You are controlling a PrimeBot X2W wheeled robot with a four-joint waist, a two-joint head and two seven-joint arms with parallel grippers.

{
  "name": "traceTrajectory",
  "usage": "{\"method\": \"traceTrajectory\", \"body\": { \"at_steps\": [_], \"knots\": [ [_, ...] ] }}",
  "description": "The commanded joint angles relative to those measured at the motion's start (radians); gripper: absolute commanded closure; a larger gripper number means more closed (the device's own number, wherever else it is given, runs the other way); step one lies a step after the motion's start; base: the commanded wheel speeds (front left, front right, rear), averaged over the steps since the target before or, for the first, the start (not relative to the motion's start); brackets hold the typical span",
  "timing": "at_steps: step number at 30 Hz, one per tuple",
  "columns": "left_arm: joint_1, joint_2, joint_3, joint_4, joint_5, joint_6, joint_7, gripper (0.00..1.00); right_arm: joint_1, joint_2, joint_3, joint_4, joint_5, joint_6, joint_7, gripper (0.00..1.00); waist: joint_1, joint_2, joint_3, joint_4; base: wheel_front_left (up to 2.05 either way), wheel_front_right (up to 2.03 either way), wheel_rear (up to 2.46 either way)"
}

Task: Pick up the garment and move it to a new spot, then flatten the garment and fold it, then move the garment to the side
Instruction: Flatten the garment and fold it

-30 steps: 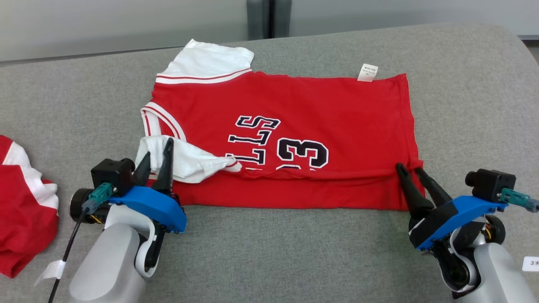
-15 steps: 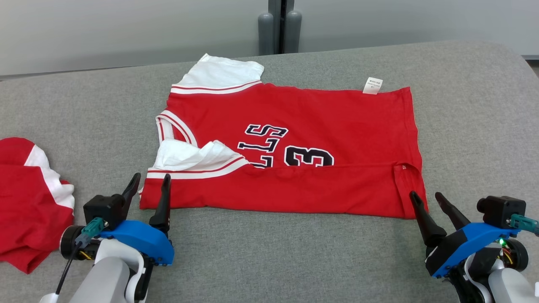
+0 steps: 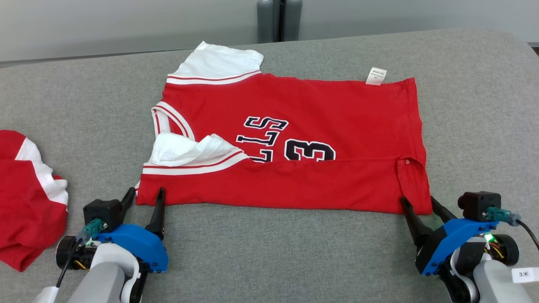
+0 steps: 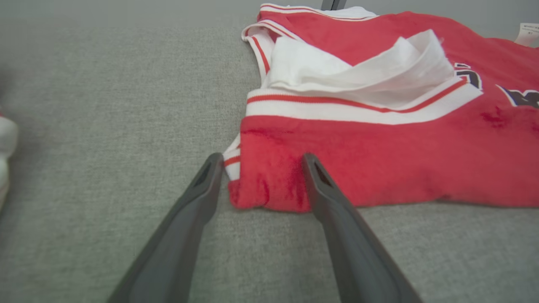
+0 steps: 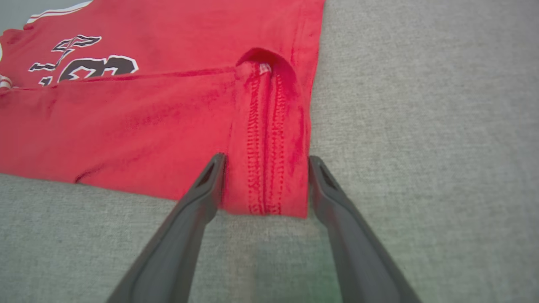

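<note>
Garment (image 3: 294, 105), 1 other jersey (image 3: 25, 202), 2 tools (image 3: 145, 191) (image 3: 418, 199)

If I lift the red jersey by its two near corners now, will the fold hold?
Probably not: the red jersey looks thin and limp, softly creased, so it should sag between grips. The folded near strip is only resting there and would likely drop open. The rumpled white sleeve may dangle.
</note>
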Motion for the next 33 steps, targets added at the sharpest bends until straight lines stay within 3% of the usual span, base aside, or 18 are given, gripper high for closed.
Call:
{"method": "traceTrajectory", "body": {
  "at_steps": [1, 5, 6, 7, 8, 9, 23, 28, 33],
  "knots": [
    [-0.011, -0.001, -0.004, 0.009, -0.006, -0.002, 0.006, 0.0, -0.018, 0.006, 0.005, 0.01, -0.004, 0.001, -0.005, 0.0, 0.0, -0.0001, 0.004, -0.001, 0.0, 0.0, 0.0],
    [-0.022, -0.012, -0.009, 0.04, -0.015, -0.007, 0.019, 0.0, -0.04, 0.019, 0.018, 0.059, -0.01, 0.001, -0.01, 0.0, 0.0, -0.0001, 0.013, 0.001, 0.0, 0.0, 0.0],
    [-0.025, -0.016, -0.011, 0.048, -0.018, -0.01, 0.026, 0.07, -0.045, 0.022, 0.021, 0.074, -0.008, 0.001, -0.008, 0.0, 0.0, -0.0001, 0.014, 0.001, 0.0, 0.0, 0.0],
    [-0.028, -0.017, -0.013, 0.056, -0.022, -0.011, 0.033, 0.41, -0.049, 0.024, 0.026, 0.086, -0.005, 0.001, -0.003, 0.26, 0.0, -0.0001, 0.015, 0.002, 0.0, 0.0, 0.0],
    [-0.032, -0.017, -0.014, 0.062, -0.024, -0.014, 0.034, 0.72, -0.055, 0.026, 0.031, 0.095, -0.001, 0.001, -0.006, 0.97, 0.0, -0.0001, 0.017, 0.003, 0.0, 0.0, 0.0],
    [-0.033, -0.019, -0.015, 0.066, -0.023, -0.016, 0.032, 1.0, -0.059, 0.027, 0.035, 0.104, 0.001, 0.001, -0.012, 1.0, 0.0, -0.0001, 0.016, 0.004, 0.0, 0.0, 0.0],
    [0.046, -0.019, 0.0, 0.015, -0.061, -0.014, -0.03, 1.0, 0.01, 0.014, 0.082, 0.092, 0.075, 0.001, -0.104, 1.0, 0.0, -0.0001, -0.079, 0.031, 0.0, 0.0, 0.0],
    [0.13, -0.017, 0.001, -0.067, -0.069, 0.008, -0.038, 1.0, 0.079, -0.002, 0.081, 0.042, 0.1, 0.001, -0.102, 1.0, 0.0, -0.0001, -0.116, 0.042, 0.0, 0.0, 0.0],
    [0.275, -0.003, 0.004, -0.219, -0.078, 0.068, -0.026, 1.0, 0.177, -0.024, 0.06, -0.045, 0.135, 0.0, -0.086, 1.0, 0.0, -0.0001, -0.152, 0.053, 0.0, 0.0, 0.0]
  ]
}}
